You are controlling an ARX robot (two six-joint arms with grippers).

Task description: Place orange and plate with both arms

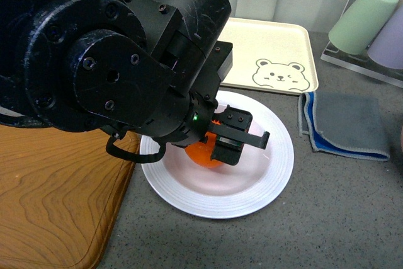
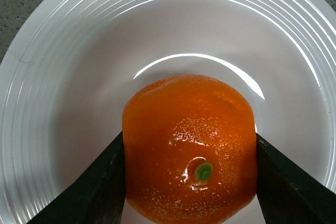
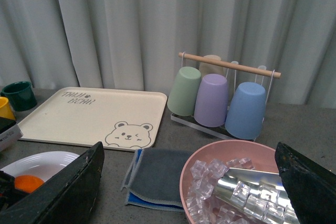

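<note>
The white plate (image 1: 264, 187) with its ridged rim lies on the grey counter in the front view. Over its middle my left gripper (image 1: 217, 146) is shut on the orange (image 1: 204, 155), low in the plate's well. In the left wrist view the orange (image 2: 189, 150) shows its green stem dot, with one dark finger (image 2: 100, 187) on each side and the plate (image 2: 79, 77) beneath. My right gripper (image 3: 189, 182) is open and holds nothing; in its view the plate (image 3: 47, 162) and the orange (image 3: 29, 183) sit at the lower left.
A cream bear tray (image 1: 271, 61) lies behind the plate. A grey-blue cloth (image 1: 346, 124) is to its right, a rack of cups (image 1: 371, 23) further back. A wooden board (image 1: 56, 200) lies at the left. A pink bowl of ice cubes (image 3: 236, 182) sits below my right gripper.
</note>
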